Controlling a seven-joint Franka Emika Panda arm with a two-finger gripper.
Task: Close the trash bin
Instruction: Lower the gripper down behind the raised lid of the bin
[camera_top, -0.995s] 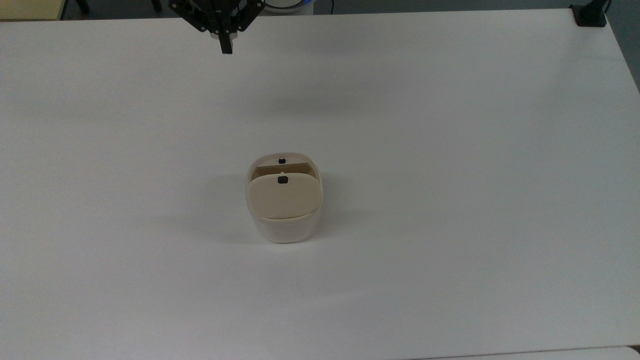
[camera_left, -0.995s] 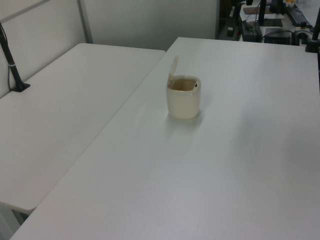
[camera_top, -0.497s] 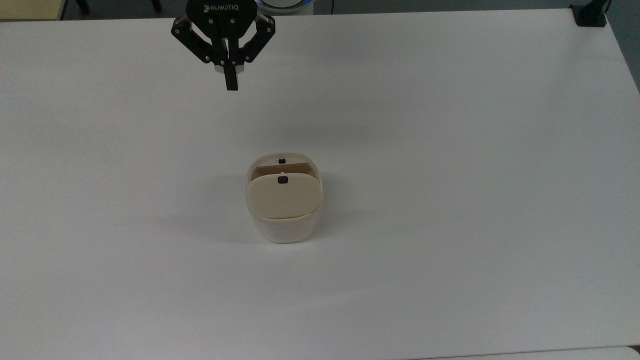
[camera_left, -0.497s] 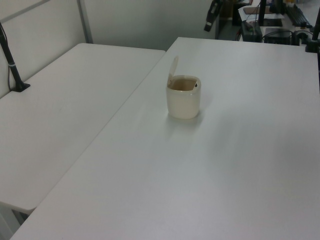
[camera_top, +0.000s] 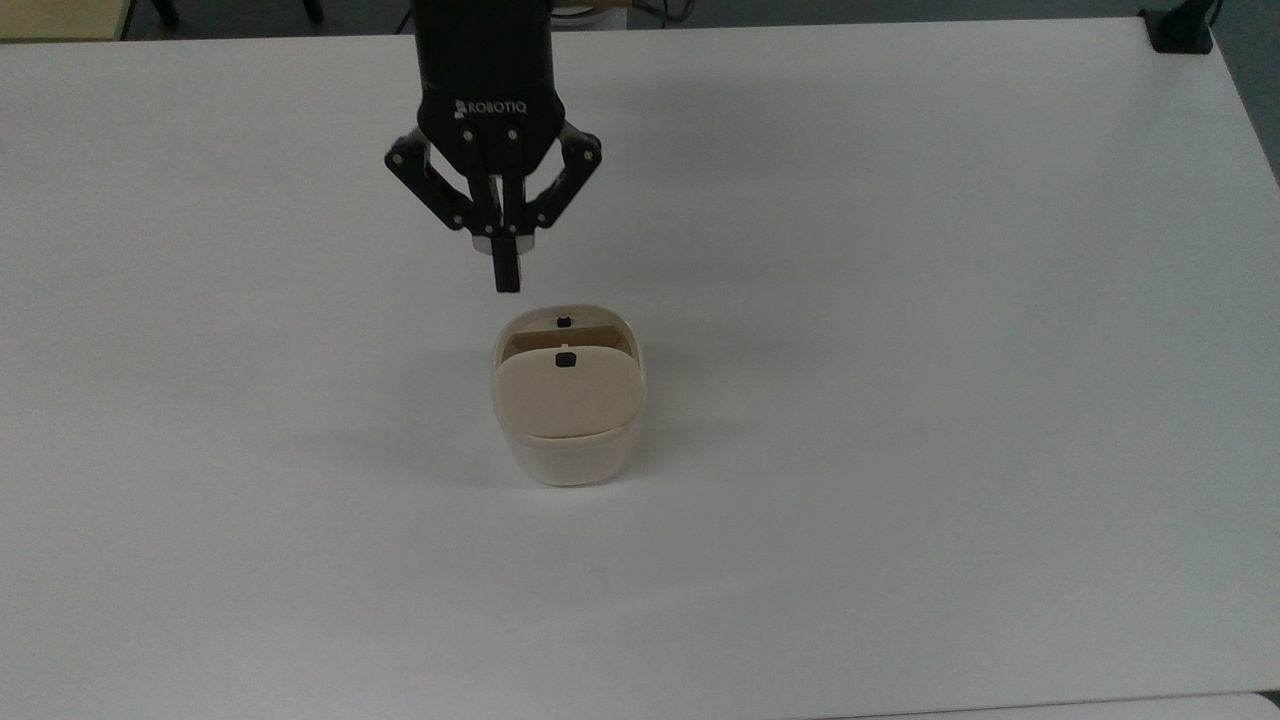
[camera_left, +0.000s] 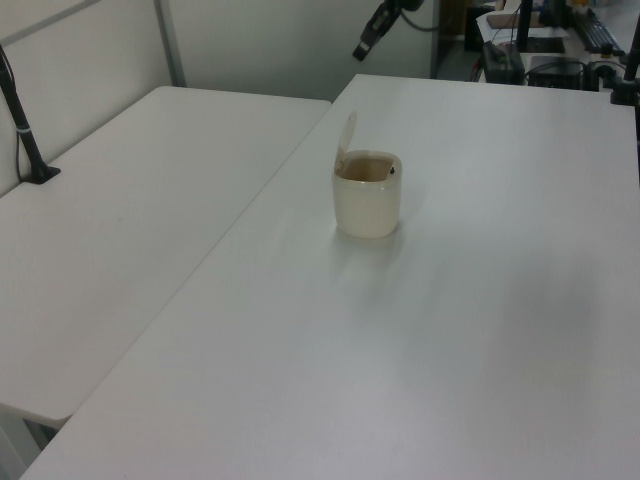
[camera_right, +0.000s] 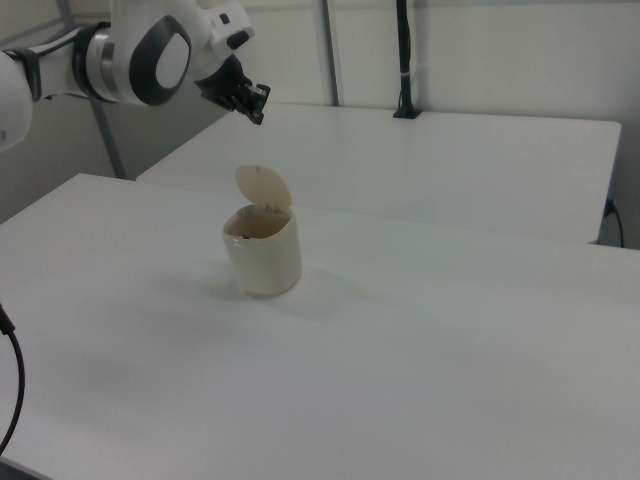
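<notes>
Near the middle of the white table (camera_top: 900, 300) stands the small cream-white plastic trash bin (camera_top: 568, 455), rounded-square in shape, its beige hinged lid (camera_top: 568, 392) raised upright and bearing a small black square latch (camera_top: 564, 362). Above the table, off the bin's open side and clear of it, hangs the black two-finger gripper (camera_top: 507, 280), fingers pressed together with nothing between them. White lettering on its body reads "ROBOTIQ". The right view shows the arm's white and grey links (camera_right: 150, 50) at the right view's upper left.
</notes>
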